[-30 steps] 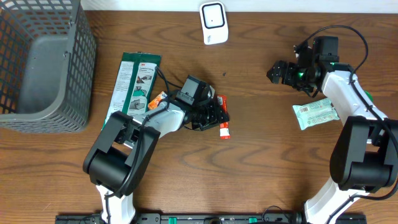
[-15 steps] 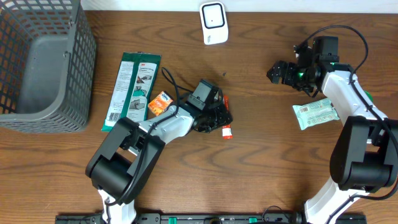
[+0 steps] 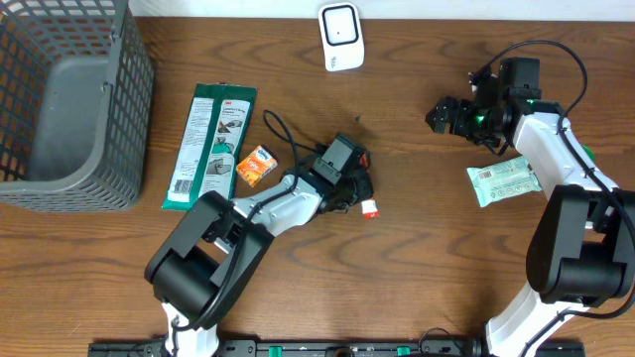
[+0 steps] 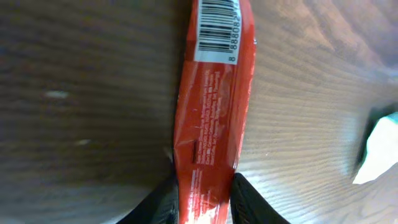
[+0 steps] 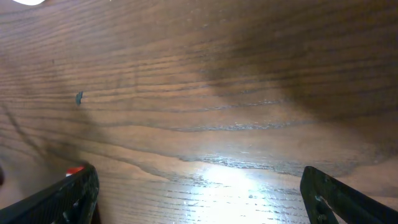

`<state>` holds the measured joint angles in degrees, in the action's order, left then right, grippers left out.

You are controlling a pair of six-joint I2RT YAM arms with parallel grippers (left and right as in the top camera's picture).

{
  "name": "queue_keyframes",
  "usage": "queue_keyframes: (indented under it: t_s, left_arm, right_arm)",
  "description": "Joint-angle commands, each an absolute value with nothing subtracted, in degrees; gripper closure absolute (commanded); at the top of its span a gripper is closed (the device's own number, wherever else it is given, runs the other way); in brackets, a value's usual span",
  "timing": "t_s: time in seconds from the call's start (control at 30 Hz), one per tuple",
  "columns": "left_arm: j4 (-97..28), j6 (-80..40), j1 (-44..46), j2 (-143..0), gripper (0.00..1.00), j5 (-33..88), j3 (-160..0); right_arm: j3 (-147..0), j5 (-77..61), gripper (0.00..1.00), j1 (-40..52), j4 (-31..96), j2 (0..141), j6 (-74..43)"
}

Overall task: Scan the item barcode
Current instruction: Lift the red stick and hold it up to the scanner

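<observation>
Left claw [image 3: 353, 188]: I read it as clamped on the red packet; in the wrist view its two dark fingers [image 4: 247, 194] press against the packet's long edges near one end.
Red packet [image 4: 214, 106]: a long, narrow sachet of glossy, crinkled film with small white print, seen over the bench a little right of centre. I cannot tell whether it touches the wood.
Barcode [image 4: 215, 30]: a white panel with black bars and digits, at the end of the packet away from the fingers and facing the wrist camera.
Right claw [image 3: 442, 114]: jaws spread wide with nothing between them, over bare wood at the far right of the bench.
Scanner [image 3: 340, 37]: a small white box with rounded corners and a dark window, at the far edge of the bench, well apart from the packet.
Bench [image 3: 427, 248]: dark brown wood with a flowing grain and a slight sheen.
Basket [image 3: 69, 99]: grey wire mesh with a solid floor, at the far left corner.
Green pack [image 3: 210, 134]: a flat, oblong printed card lying beside the basket.
Orange box [image 3: 257, 165]: small and blocky, just beside the green pack.
Pale wrapper [image 3: 506, 181]: a soft, mint-coloured flat pouch, lying near my right arm.
</observation>
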<state>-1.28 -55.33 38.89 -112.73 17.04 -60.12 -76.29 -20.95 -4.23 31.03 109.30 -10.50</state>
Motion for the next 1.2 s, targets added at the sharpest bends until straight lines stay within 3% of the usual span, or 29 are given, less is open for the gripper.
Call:
queue_keyframes:
  t_s: [0.0,0.17,0.3,0.43,0.57,0.7,1.0,1.17]
  left_arm:
    - [-5.6,-53.5,39.7,-126.0,0.85,9.8,-53.2]
    - [-8.1,-50.8,39.5,-125.6,0.92,8.2,-55.2]
    - [-17.1,-46.2,39.3,-122.5,0.93,2.1,-59.8]
    - [-25.2,-36.0,39.4,-116.0,0.93,-10.4,-64.5]
    - [-26.2,-21.7,39.3,-108.2,0.93,-11.7,-65.8]
    - [-27.6,-19.8,39.3,-99.6,0.93,-13.4,-65.8]
    - [-21.2,7.0,39.3,-88.1,0.93,-25.7,-65.8]
    - [-8.0,23.6,39.3,-88.8,0.93,-37.5,-65.8]
  right_arm:
    - [-77.1,-20.8,0.01,-4.1,31.1,108.2,-10.9]
    - [-77.1,-20.8,0.01,-4.1,31.1,108.2,-10.9]
    - [-77.1,-20.8,0.01,-4.1,31.1,108.2,-10.9]
    - [-77.1,-20.8,0.01,-4.1,31.1,108.2,-10.9]
    - [-77.1,-20.8,0.01,-4.1,31.1,108.2,-10.9]
    - [-77.1,-20.8,0.01,-4.1,31.1,108.2,-10.9]
    - [-77.1,-20.8,0.01,-4.1,31.1,108.2,-10.9]
    - [-77.1,-20.8,0.01,-4.1,31.1,108.2,-10.9]
